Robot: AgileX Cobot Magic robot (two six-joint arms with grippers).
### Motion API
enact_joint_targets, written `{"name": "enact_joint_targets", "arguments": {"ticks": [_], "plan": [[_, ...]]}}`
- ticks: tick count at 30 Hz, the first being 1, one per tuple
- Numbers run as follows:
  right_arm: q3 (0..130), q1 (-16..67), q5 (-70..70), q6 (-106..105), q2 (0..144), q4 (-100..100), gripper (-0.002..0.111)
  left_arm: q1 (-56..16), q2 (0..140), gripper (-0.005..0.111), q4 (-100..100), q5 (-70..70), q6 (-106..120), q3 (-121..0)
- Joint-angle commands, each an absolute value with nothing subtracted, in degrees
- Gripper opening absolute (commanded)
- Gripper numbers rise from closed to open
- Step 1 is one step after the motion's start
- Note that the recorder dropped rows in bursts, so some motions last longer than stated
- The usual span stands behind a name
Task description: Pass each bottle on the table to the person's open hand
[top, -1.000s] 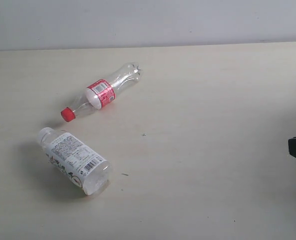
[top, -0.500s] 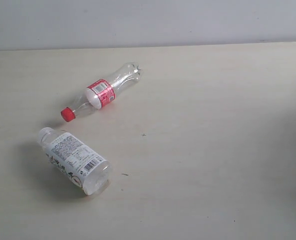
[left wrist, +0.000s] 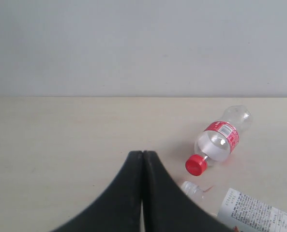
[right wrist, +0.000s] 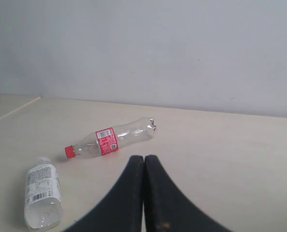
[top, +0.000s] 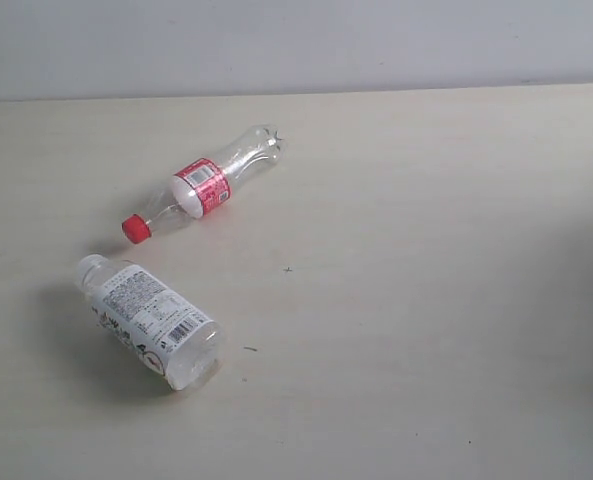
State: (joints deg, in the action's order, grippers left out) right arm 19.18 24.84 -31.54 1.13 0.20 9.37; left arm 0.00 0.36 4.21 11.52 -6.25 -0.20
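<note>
Two bottles lie on their sides on the table, both in the left half of the exterior view. The slim red-capped bottle is at the upper left of centre and the white-labelled bottle at the lower left, near each other but apart. I judge that a pick-up is only about to begin: one arm must spread its jaws, come down and take a bottle across its body. The left gripper and the right gripper are both pressed together, holding nothing and touching nothing.

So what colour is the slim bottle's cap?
The cap is red; the left wrist view shows it best.
</note>
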Motion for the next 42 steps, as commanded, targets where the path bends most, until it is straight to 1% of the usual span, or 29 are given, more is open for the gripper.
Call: {"name": "enact_joint_targets", "arguments": {"ticks": [1,9,12,17,42], "plan": [[18.9,24.8,-30.7,1.2,0.0,9.6,0.000,0.0,0.0,0.000,4.4,11.4,-6.3,0.0],[16.8,24.8,-29.3,1.2,0.0,9.5,0.000,0.0,0.0,0.000,4.4,11.4,-6.3,0.0],[12.4,24.8,-27.0,1.2,0.0,9.5,0.000,0.0,0.0,0.000,4.4,11.4,-6.3,0.0],[5.1,24.8,-27.2,2.8,0.0,9.5,0.000,0.0,0.0,0.000,4.4,11.4,-6.3,0.0],[4.9,24.8,-27.2,3.1,0.0,9.5,0.000,0.0,0.0,0.000,4.4,11.4,-6.3,0.0]]}}
